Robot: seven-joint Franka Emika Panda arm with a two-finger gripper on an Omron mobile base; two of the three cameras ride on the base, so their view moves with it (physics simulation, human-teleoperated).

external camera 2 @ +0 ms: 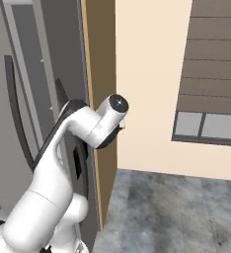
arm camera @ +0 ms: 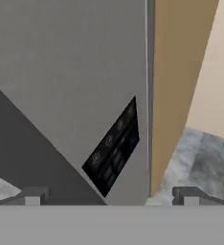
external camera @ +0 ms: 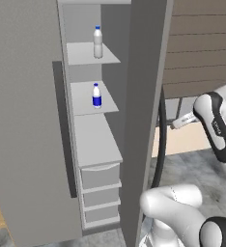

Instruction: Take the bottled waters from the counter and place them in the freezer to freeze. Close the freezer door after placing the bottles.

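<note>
gripper [arm camera: 111, 196] – jaws wide, empty | facing freezer door [arm camera: 61, 72] – dispenser panel [arm camera: 114, 150] ahead

Arm [external camera 2: 63, 148] bent at elbow, reaching forward; tool [arm camera: 111, 196] jaws spread wide, nothing between them.

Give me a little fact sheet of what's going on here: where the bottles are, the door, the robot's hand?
plain bottle: upright on the upper freezer shelf
labelled bottle: upright on the shelf below
freezer door: open, swung out toward the arm
gripper: open, empty, facing the door's outer side with the black dispenser panel
left to do: close the door
</note>
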